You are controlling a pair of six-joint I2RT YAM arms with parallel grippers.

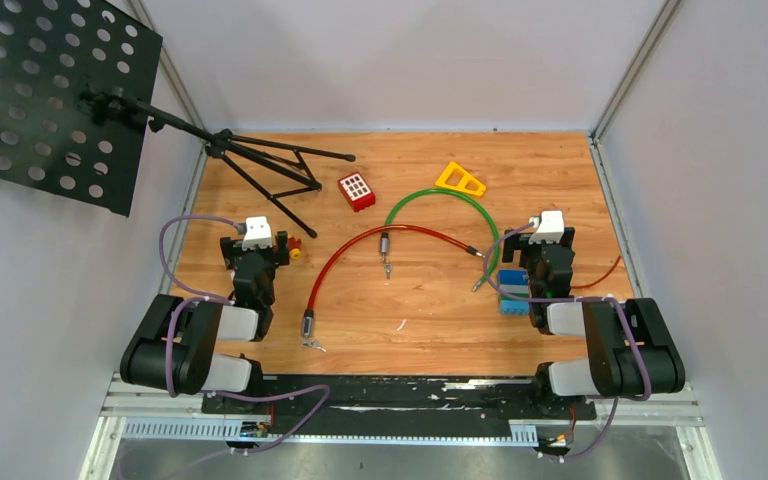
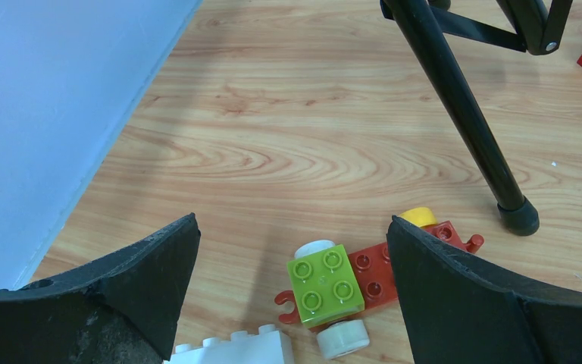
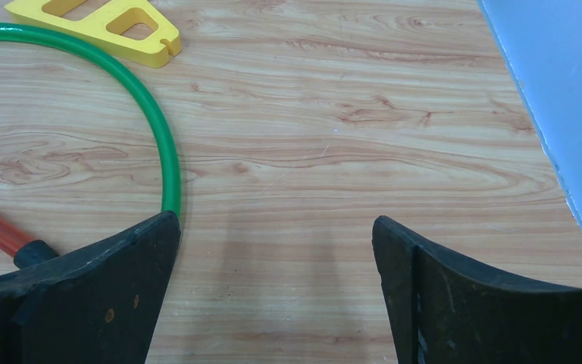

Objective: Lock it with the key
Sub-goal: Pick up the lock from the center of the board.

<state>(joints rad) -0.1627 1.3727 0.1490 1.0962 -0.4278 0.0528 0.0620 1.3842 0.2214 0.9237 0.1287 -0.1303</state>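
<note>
Top view: red cable lock [image 1: 360, 243] is lying mid-table in an arc, with keys [image 1: 314, 344] sitting at its near-left end. A green cable lock [image 1: 450, 196] is arching just behind it.

Left wrist: left gripper [image 2: 294, 221] is standing wide open, gripping nothing, and hanging over a toy car [image 2: 371, 277].

Right wrist: right gripper [image 3: 274, 218] is gaping wide and empty. The green cable is curving down to its left finger [image 3: 114, 280].

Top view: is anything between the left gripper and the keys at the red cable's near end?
Nothing visible. Bare wood separates the open left gripper from the keys. The toy car lies right under the gripper.
</note>
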